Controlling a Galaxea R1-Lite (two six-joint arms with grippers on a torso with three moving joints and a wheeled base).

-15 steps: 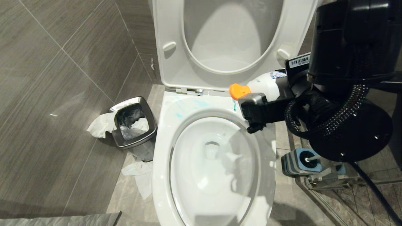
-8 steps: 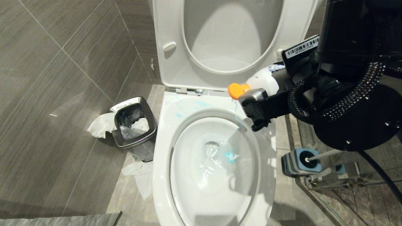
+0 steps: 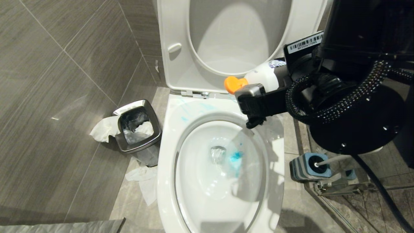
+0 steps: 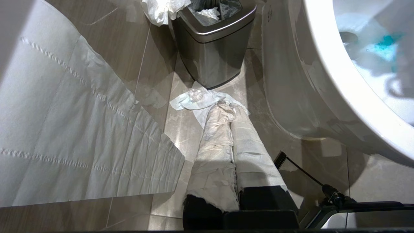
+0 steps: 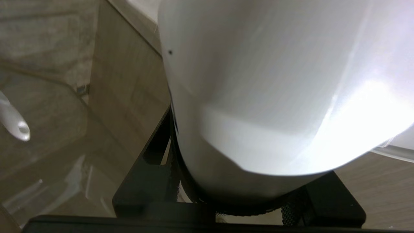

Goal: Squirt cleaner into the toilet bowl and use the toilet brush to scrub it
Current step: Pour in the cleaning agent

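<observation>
The white toilet bowl (image 3: 168, 155) stands with its seat and lid raised. My right gripper (image 3: 258, 88) is shut on a white bottle (image 3: 262, 75) with an orange cap (image 3: 232, 83), held level over the bowl's back right rim. Turquoise cleaner (image 3: 236, 157) tints the water beside the drain, and thin smears mark the back rim. The same bottle (image 5: 275, 97) fills the right wrist view. The toilet brush (image 3: 333, 159) leans in its blue-and-grey holder (image 3: 305, 166) on the floor at right. My left gripper (image 4: 226, 108), its fingers wrapped in white paper, hangs shut low beside the bowl (image 4: 339, 84).
A small steel bin (image 3: 137, 129) with crumpled tissue stands left of the toilet. Loose paper (image 3: 144, 183) lies on the floor in front of it. A large paper sheet (image 4: 74, 136) hangs near the left arm. A glass partition edge (image 3: 333, 187) runs at right.
My right gripper has carried the bottle leftward and a little up along the back rim. Turquoise cleaner has appeared in the water and spread beside the drain.
</observation>
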